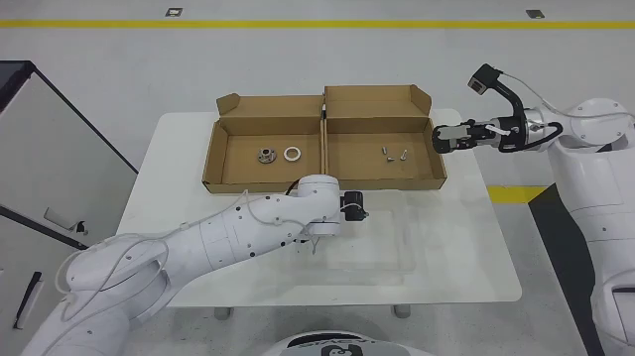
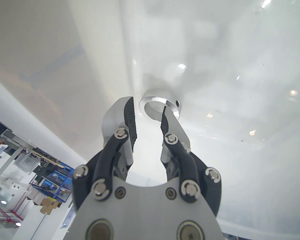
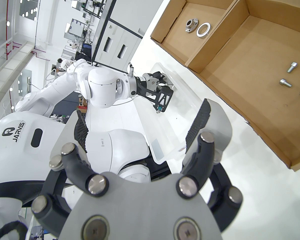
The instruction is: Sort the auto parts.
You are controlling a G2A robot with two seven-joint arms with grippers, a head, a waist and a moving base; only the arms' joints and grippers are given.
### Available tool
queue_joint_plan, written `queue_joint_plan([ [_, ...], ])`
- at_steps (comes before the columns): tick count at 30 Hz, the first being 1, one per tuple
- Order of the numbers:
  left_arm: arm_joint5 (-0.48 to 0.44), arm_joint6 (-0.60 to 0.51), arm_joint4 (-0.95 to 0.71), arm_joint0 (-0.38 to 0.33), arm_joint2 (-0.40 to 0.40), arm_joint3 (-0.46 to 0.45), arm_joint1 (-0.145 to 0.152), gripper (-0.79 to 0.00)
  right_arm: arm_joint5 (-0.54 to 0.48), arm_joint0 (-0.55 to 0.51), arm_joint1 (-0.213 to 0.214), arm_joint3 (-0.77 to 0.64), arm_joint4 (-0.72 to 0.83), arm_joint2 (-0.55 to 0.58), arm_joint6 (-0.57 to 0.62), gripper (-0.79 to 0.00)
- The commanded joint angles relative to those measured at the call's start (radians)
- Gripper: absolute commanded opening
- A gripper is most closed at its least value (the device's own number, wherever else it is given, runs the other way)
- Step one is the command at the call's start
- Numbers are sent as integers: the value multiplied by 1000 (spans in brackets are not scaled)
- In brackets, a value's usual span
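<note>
I see a big white table (image 1: 446, 257). On its far side two brown cardboard boxes sit side by side, touching. The left box (image 1: 238, 168) holds a round metal flange (image 1: 266, 155) and a flat metal ring (image 1: 294, 154), just beside each other. The right box (image 1: 357, 163) holds three small bolts (image 3: 285, 83), close together.

Nearer to me a clear plastic tray (image 1: 387, 247) lies on the table, apart from the boxes. My left arm leans over this tray.

My right gripper (image 1: 438, 139) hangs at the right edge of the right box. Its fingers are spread wide with nothing between them.

My left gripper (image 2: 147, 103) points down into the tray. Its fingers are spread too. A shiny metal collar (image 2: 153, 109) with a little hole in its side lies flat on the tray floor. One fingertip (image 2: 164, 116) sits in front of the collar's open middle. The other fingertip (image 2: 128, 112) is outside the collar, just beside it. So one side of the collar's wall lies between the two fingers. I cannot tell if either finger touches it.
</note>
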Motion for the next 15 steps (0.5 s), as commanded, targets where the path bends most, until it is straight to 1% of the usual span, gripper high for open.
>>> queue_joint_plan([
  [1, -5, 5, 2, 2, 0, 3, -1, -526, 0, 0, 0, 0, 0, 0, 0, 0],
  [5, -20, 21, -10, 3, 0, 1, -2, -523, 0, 0, 0, 0, 0, 0, 0, 0],
  [15, -47, 47, -30, -1, 0, -19, 7, -508, 0, 0, 0, 0, 0, 0, 0, 0],
])
